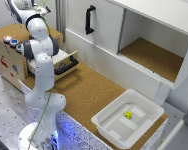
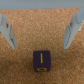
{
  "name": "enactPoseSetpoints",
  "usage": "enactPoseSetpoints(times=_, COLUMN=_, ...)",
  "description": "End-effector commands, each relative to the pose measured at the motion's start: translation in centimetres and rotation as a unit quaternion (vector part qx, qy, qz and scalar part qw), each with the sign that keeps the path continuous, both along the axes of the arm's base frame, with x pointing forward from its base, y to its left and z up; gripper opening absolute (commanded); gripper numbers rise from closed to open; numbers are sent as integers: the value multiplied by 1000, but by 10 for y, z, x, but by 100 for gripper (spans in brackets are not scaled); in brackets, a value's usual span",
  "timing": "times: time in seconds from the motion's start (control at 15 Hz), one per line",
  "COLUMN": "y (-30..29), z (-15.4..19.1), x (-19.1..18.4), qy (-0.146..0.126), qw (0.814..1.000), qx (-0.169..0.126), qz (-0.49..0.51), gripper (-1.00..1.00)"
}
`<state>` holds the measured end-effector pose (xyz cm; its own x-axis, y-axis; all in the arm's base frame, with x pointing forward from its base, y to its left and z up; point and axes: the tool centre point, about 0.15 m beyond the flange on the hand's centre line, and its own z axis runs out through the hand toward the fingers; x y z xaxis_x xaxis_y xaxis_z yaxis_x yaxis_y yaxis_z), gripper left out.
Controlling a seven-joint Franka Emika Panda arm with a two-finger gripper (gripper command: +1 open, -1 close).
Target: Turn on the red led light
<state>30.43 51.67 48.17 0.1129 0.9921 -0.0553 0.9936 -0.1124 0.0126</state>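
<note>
Presently, item one: the red led light [image 1: 7,38], a tiny round dark-rimmed button on top of the wooden box [image 1: 11,62], which stands at the desk corner toward the exterior view's left. I cannot tell at this size whether it glows. Not seen in the wrist view.

Item two: the blue button [image 1: 14,43], just beside the red one on the same box top; a likely mix-up.

Item three: my pincer [image 2: 40,35], jaws spread wide, nothing held. Its fingers [image 2: 7,31] hang over the box's cork top [image 2: 22,17], apart from everything.

Item four: a dark block [image 2: 42,61] with a yellow mark, lying on the cork well below my jaws, untouched. No part of the task.

Item five: an open drawer [image 1: 64,65] near the box; a white tray [image 1: 106,131] at the desk edge toward the exterior view's right, holding a yellow cube [image 1: 128,114].

Step in hand, by my judgement: the approach, not yet begun in earnest, since my wrist looks at the box's cork top and not at the red light.

Next move calls for: travelling over the box top, bringing one fingertip above the red centre, and pressing straight down while keeping clear of the blue neighbour.
</note>
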Motion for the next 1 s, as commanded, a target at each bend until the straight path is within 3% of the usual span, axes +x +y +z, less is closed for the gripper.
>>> enactPoseSetpoints(times=0.0, y=-26, z=-27, x=20, qy=47, qw=998, qx=40, qz=-10, gripper=100)
enactPoseSetpoints(times=0.27, y=-26, z=-40, x=19, qy=58, qw=997, qx=59, qz=-5, gripper=100)
enactPoseSetpoints(times=0.6, y=-19, z=-57, x=14, qy=70, qw=996, qx=51, qz=-3, gripper=100)
enactPoseSetpoints(times=0.67, y=-17, z=-60, x=10, qy=67, qw=996, qx=50, qz=-2, gripper=-100)
enactPoseSetpoints(times=0.8, y=-16, z=-64, x=0, qy=57, qw=997, qx=54, qz=-3, gripper=-100)
enactPoseSetpoints(times=0.93, y=-19, z=-66, x=-14, qy=27, qw=997, qx=65, qz=-7, gripper=-100)
